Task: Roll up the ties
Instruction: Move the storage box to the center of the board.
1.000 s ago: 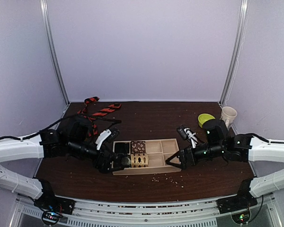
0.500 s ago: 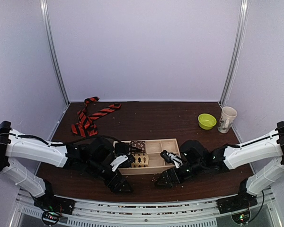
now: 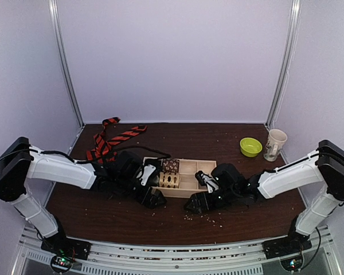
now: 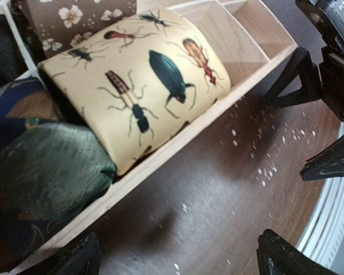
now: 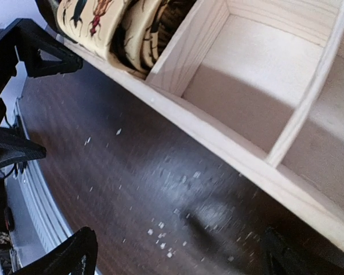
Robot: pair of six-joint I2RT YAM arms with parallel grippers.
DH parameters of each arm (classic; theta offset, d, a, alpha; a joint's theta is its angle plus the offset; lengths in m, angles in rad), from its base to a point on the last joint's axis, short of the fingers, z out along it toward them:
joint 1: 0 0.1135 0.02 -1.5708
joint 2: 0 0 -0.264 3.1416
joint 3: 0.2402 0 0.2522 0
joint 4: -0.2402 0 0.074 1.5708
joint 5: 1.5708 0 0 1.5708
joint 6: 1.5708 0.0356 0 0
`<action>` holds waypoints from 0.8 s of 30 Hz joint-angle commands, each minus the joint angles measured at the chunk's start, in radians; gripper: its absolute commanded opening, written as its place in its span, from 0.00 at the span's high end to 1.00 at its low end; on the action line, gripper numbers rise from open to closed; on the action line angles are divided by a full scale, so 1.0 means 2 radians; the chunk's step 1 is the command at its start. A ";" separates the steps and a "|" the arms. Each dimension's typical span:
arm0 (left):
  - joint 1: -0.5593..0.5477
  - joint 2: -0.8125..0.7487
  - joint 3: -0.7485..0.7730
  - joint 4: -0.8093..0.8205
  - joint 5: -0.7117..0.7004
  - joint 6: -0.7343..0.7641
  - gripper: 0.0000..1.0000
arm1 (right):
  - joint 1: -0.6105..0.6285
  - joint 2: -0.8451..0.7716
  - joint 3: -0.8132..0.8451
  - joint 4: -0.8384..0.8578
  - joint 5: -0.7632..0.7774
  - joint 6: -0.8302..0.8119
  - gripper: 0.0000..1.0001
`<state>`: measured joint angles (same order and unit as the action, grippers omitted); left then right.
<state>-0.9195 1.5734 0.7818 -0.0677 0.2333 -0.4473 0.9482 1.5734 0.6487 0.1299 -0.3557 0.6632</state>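
The tie (image 3: 106, 143), striped red-orange and black, lies loosely bunched at the back left of the table, close to my left arm. My left gripper (image 3: 151, 198) is open and low over the table, just in front of the left end of the wooden tray (image 3: 199, 184). In the left wrist view the left gripper (image 4: 178, 260) holds nothing, with bare tabletop between its fingers. My right gripper (image 3: 194, 204) is open in front of the tray's middle. The right wrist view shows the right gripper (image 5: 178, 258) empty beside the tray's front wall (image 5: 218, 137).
The tray's left compartments hold fabric rolls: a cream insect-print one (image 4: 143, 74), a dark green one (image 4: 40, 166) and a brown flowered one (image 3: 170, 165). Its right compartments (image 5: 258, 86) hold nothing. A green bowl (image 3: 250, 146) and a mug stand back right. White crumbs dot the wood.
Both arms swung from over the tray toward the table's near edge, then forward to the tray's front wall. The tray now sits slightly farther back. Both grippers stayed open.
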 commanded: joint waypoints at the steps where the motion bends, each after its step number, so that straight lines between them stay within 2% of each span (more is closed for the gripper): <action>1: 0.038 0.047 0.053 0.058 -0.013 0.030 0.02 | -0.045 0.040 0.058 -0.003 0.031 -0.038 0.01; 6: 0.099 0.104 0.117 0.078 0.010 0.036 0.02 | -0.101 0.101 0.120 -0.013 0.031 -0.064 0.00; 12: 0.162 0.157 0.197 0.064 0.035 0.045 0.02 | -0.145 0.163 0.200 -0.026 0.021 -0.073 0.00; 16: 0.202 0.114 0.200 0.045 0.014 0.054 0.02 | -0.148 0.144 0.204 -0.010 0.001 -0.071 0.00; 18: 0.239 0.097 0.204 0.025 0.000 0.052 0.02 | -0.148 0.129 0.194 -0.004 -0.008 -0.069 0.01; 22: 0.331 0.114 0.241 -0.030 -0.005 0.031 0.02 | -0.148 0.106 0.174 0.004 -0.028 -0.066 0.02; 24: 0.362 0.136 0.263 -0.061 -0.039 0.034 0.02 | -0.148 0.093 0.165 0.005 -0.033 -0.065 0.03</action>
<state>-0.3294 1.8053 1.2247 -0.0788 0.2493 -0.3725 0.6502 1.8290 1.0172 0.1097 -0.3786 0.5373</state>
